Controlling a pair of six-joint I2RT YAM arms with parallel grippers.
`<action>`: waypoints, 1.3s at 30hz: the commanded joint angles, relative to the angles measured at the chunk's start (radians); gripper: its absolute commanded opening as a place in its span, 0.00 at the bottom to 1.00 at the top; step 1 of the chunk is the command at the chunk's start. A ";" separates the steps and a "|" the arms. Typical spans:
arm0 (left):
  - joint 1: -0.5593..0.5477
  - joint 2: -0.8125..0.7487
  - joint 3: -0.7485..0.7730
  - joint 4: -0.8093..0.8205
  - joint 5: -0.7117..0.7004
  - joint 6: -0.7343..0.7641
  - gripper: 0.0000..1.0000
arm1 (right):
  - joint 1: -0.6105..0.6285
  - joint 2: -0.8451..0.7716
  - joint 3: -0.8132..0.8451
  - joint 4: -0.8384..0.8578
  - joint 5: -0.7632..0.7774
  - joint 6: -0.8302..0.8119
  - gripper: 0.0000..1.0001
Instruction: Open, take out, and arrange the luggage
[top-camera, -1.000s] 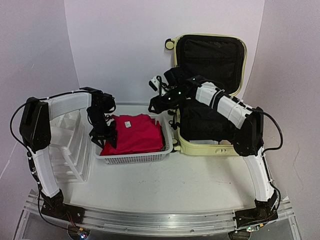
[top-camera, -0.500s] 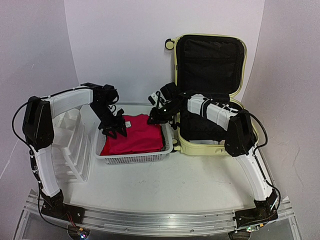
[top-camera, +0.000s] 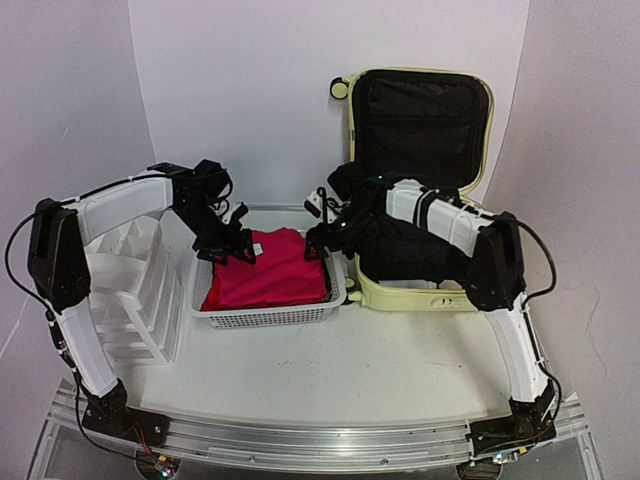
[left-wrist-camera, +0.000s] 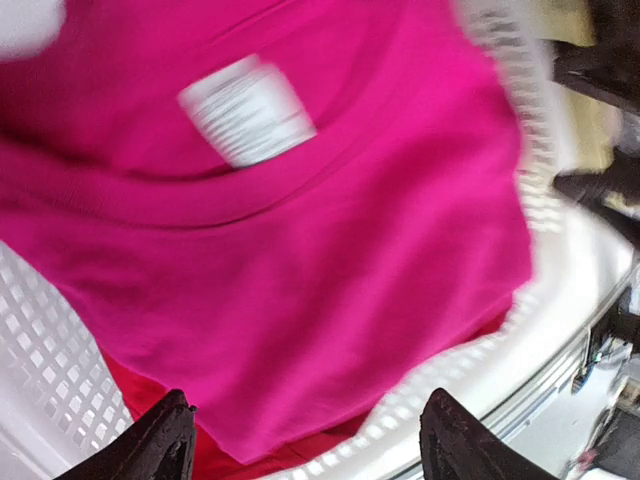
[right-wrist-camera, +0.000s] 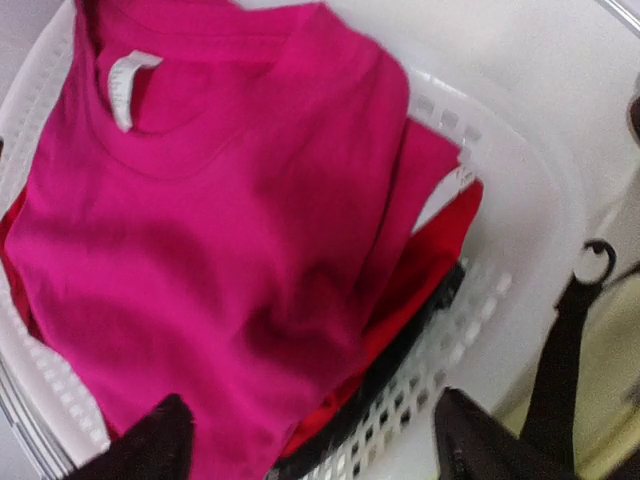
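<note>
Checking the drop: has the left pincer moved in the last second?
Yes. The left pincer has moved farther back and slightly right, from the left rim of the white basket toward its far-left corner, over the pink shirt.

Both the left arm (top-camera: 120, 205) and right arm (top-camera: 445, 217) are white plastic shells with chunky black joint blocks (top-camera: 497, 262) at the elbows. Thin black cables (top-camera: 549, 265) loop off each one, the bases (top-camera: 105, 410) are black, and the left gripper (left-wrist-camera: 305, 445) and right gripper (right-wrist-camera: 310, 442) have plain black fingers (left-wrist-camera: 150, 450).
</note>
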 joint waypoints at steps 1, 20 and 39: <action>-0.139 -0.140 0.025 0.115 0.064 0.161 0.79 | 0.027 -0.346 -0.179 -0.092 0.085 -0.080 0.98; -0.334 0.055 -0.074 0.220 -0.125 0.887 0.31 | 0.022 -1.135 -0.954 -0.057 0.270 -0.009 0.98; -0.314 -0.015 -0.011 0.200 0.110 0.701 0.60 | 0.022 -1.090 -0.996 -0.053 0.354 -0.035 0.98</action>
